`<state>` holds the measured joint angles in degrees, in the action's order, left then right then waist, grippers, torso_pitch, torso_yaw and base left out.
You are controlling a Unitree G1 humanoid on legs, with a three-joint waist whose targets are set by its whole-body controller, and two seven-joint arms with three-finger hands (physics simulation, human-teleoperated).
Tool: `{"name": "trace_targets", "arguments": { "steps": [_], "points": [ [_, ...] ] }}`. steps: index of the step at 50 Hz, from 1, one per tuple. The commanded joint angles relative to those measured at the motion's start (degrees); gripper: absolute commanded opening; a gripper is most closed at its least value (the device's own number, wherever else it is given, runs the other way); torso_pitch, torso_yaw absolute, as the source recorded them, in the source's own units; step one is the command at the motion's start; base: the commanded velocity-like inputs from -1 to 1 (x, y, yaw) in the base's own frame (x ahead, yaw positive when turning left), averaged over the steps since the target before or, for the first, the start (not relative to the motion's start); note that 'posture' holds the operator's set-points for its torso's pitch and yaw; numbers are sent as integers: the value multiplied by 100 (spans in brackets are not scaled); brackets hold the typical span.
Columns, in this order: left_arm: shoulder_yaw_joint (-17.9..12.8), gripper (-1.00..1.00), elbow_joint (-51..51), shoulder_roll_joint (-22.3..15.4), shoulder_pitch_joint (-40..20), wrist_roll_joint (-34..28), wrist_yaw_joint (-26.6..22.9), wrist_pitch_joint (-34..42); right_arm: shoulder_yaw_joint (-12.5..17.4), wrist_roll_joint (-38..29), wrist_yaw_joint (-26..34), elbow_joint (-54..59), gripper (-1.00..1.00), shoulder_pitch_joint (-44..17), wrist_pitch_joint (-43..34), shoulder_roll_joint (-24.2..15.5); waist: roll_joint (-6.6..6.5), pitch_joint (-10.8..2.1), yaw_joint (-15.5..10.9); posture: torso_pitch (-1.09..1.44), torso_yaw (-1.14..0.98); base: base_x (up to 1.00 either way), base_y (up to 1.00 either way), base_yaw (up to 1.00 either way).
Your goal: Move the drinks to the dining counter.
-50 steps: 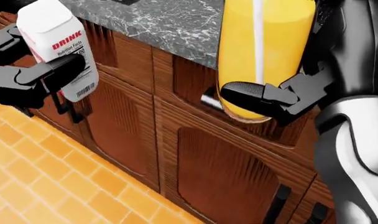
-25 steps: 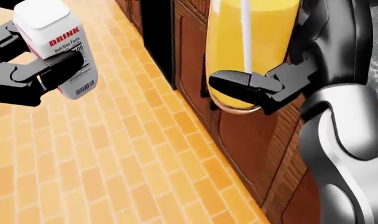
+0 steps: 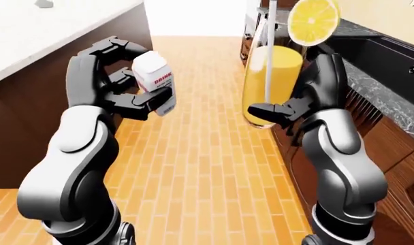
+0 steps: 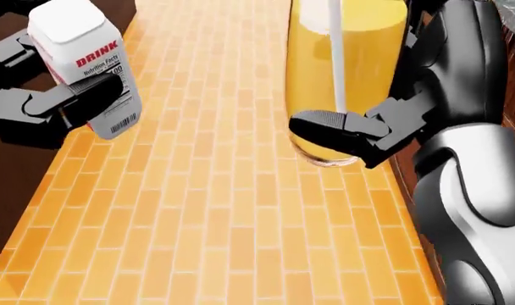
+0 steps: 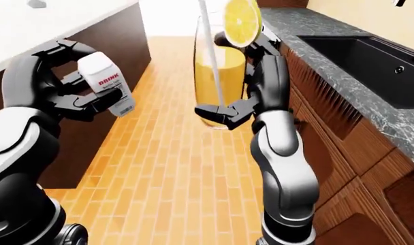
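I stood in a home kitchen. Orange brick-pattern floor tiles point(image 3: 200, 153) ran down an aisle. To the right of that aisle was a dark speckled stone surface point(image 5: 330, 61) with a black sink point(image 5: 370, 61) sunk into it, over reddish wooden cabinet doors point(image 5: 357, 168). To the left of the aisle stood a dark-sided counter with a pale surface point(image 3: 50, 30).

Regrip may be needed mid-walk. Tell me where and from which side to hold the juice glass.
Grip the juice glass low on its straight wall, near the base, coming from the robot's right side, as the right hand does now. The glass stands upright and full, and the straw and lemon slice crowd the rim, so a top grasp looks poor.
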<state>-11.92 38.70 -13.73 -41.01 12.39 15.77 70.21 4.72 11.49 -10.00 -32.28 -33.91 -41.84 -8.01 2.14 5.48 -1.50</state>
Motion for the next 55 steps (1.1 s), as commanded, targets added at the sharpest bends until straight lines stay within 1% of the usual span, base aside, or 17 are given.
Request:
{"name": "trace_targets", "arguments": {
  "steps": [1,6,15,18,20,23,26,30,32,34,37,41,44,45,46,47,55],
  "points": [
    [65,-100,62,-8,-161,87,-76,-237,181,-110,-105,-119,-100,-179,215,-61,-52,-91,46,0,0,100,20,0],
    [47,-100,72,-14,-169,94,-86,-217,157,-149,-93,-118,-100,-161,248,-41,327,-357,27,0,0,100,21,0],
    [27,-100,105,-44,-192,115,-95,-165,174,-178,-90,-104,-100,-146,267,-7,-2,-510,155,0,0,100,21,0],
    [43,-100,90,-50,-202,99,-100,-177,186,-183,-102,-79,-100,-166,246,-34,-570,-623,83,0,0,100,21,0],
    [74,-100,79,-44,-207,81,-101,-188,220,-146,-104,-58,-100,-153,280,-35,-504,-221,101,0,0,100,21,0],
    [118,-100,90,-10,-163,45,-105,-223,259,-79,-130,-54,-100,-90,325,-31,-535,-378,-23,0,0,100,21,0],
    [175,-100,111,23,-146,-5,-112,-228,252,-47,-151,-61,-100,-36,362,-40,-464,-312,-83,0,0,100,21,0],
    [230,-100,98,43,-143,-95,-171,-274,255,4,-175,-47,-100,-24,388,-47,-387,-516,-117,0,0,100,21,0],
    [223,-100,105,67,-158,-107,-206,-246,258,19,-185,-51,-100,-18,404,-54,-18,-547,-1,0,0,100,24,0],
    [200,-100,137,77,-164,-107,-232,-188,257,29,-195,-25,-100,-26,425,-53,-84,-163,-6,0,0,100,23,0],
    [189,-100,119,66,-210,-124,-261,-168,254,62,-235,-38,-100,-48,399,-52,46,-454,115,0,0,100,27,0],
    [174,-100,153,43,-354,-131,-274,-34,219,18,-255,-67,-100,-34,402,-68,410,-344,-262,0,0,56,52,25],
    [152,-100,187,10,-400,-136,-300,39,224,1,-212,-83,-100,-51,395,-93,-334,-345,-235,0,0,22,0,100],
    [142,-100,184,1,-419,-140,-305,52,239,14,-209,-120,-100,-69,352,-96,-874,-407,-300,0,0,22,0,100],
    [139,-100,193,1,-425,-141,-307,64,240,17,-204,-141,-100,-66,343,-95,-1088,-478,-250,0,0,22,0,100],
    [137,-100,215,5,-422,-141,-308,78,228,7,-183,-130,-100,-49,380,-94,-625,-472,-351,0,0,23,0,100],
    [54,-100,349,-33,-514,-102,-268,247,139,-316,-43,-279,-100,-119,260,-121,-387,-507,-253,0,0,12,0,100]
  ]
}}
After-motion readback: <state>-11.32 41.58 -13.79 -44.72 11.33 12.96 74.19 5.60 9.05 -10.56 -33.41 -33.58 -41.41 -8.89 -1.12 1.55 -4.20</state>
